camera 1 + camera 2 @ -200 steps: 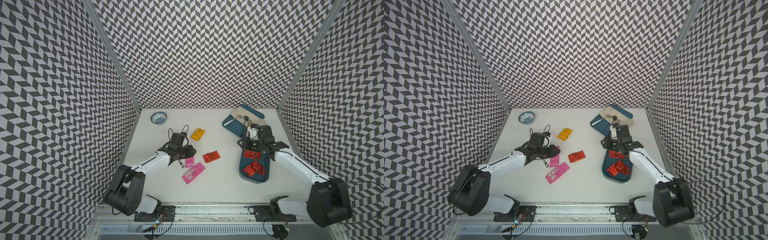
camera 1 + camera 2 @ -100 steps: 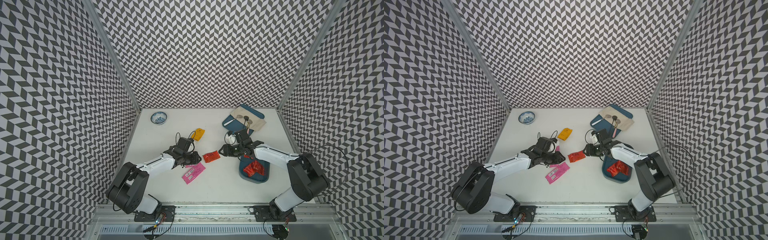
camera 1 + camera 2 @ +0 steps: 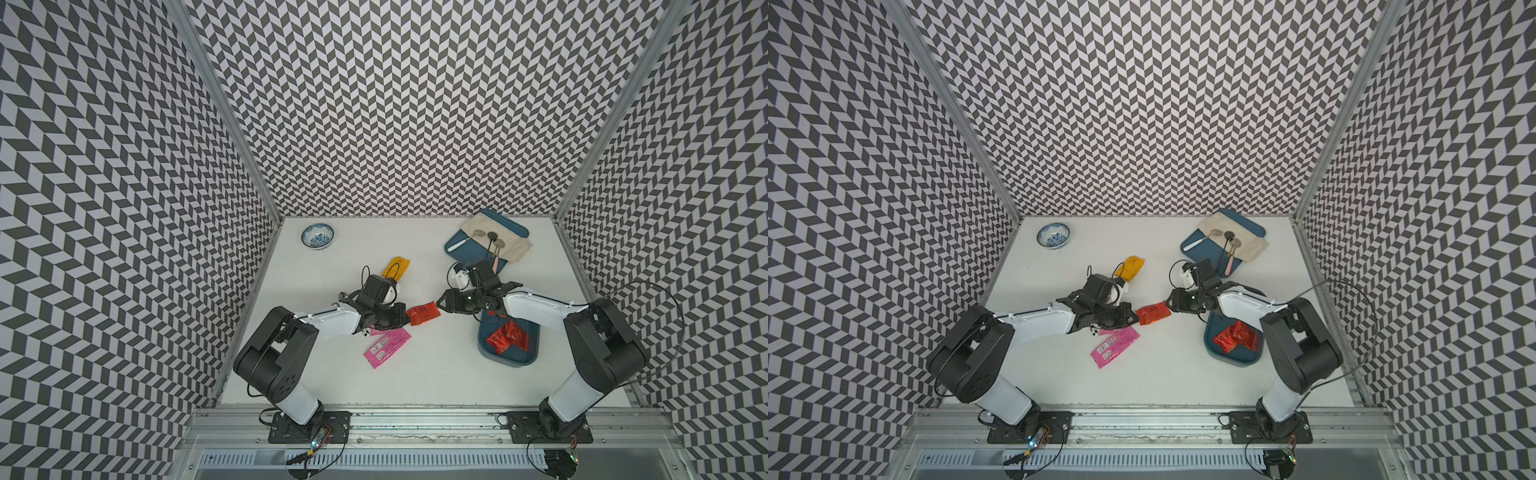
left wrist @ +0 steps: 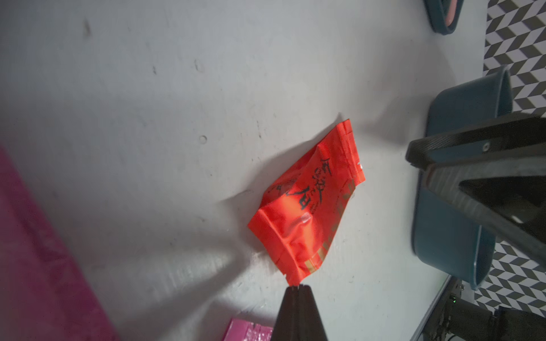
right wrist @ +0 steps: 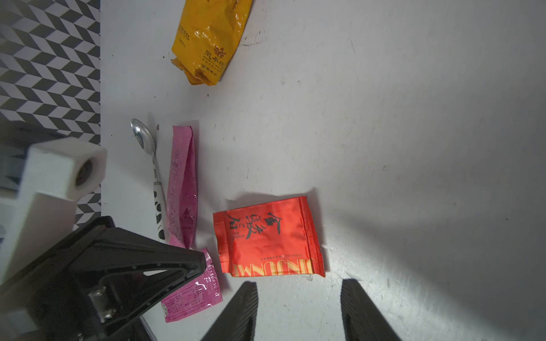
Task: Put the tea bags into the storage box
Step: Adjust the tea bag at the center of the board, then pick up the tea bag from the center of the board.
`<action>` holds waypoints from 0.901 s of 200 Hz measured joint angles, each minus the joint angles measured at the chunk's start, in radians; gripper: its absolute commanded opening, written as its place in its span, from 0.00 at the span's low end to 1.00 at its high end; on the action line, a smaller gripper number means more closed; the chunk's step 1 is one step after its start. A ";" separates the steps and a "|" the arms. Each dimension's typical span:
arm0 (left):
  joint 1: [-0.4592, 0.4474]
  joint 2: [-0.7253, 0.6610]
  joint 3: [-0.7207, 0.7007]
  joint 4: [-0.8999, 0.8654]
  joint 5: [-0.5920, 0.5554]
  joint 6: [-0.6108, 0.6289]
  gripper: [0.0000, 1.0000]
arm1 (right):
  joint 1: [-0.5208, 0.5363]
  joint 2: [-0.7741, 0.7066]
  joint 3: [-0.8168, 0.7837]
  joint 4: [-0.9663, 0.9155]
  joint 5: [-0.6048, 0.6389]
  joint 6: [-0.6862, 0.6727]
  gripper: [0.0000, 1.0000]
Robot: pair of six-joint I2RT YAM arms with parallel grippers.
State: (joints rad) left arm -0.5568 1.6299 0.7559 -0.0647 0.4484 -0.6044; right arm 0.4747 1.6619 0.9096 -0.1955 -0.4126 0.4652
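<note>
White desk (image 3: pixel 419 390), boxed in by chevron-patterned walls (image 3: pixel 415 104). One red tea bag (image 3: pixel 423 313) lies flat mid-desk, between the two arms. At its left end the left jaws are closed, their tip right at a corner of the foil (image 4: pixel 292 277) — whether they pinch it cannot be told. At its right end the right jaws stand open; the packet lies just ahead of them, not between them. Right of it sits the storage box (image 3: pixel 483 347) holding three red tea bags (image 3: pixel 509 338). A pink labelled sachet (image 3: pixel 386 348) lies near the left jaws, a second pink sachet (image 5: pixel 181 183) beside a spoon (image 5: pixel 144 138), and a yellow packet (image 3: pixel 397 266) farther back.
</note>
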 measured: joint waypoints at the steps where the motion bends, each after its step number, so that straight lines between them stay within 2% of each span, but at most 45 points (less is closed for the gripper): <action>1: 0.000 0.002 0.000 0.000 0.000 0.002 0.00 | 0.000 0.000 0.000 0.000 0.000 0.000 0.50; 72: 0.000 0.056 0.037 0.000 0.005 0.024 0.00 | 0.000 0.022 0.010 0.010 0.002 0.003 0.50; 131: 0.000 -0.082 0.043 -0.005 0.003 0.031 0.00 | 0.000 0.022 0.010 0.009 0.001 0.003 0.50; 180: 0.000 0.049 0.077 0.027 0.010 0.031 0.00 | 0.000 0.035 0.027 0.008 -0.003 0.002 0.50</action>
State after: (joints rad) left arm -0.5568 1.6787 0.8333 -0.0380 0.4580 -0.5735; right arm 0.4747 1.6970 0.9367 -0.1875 -0.4156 0.4675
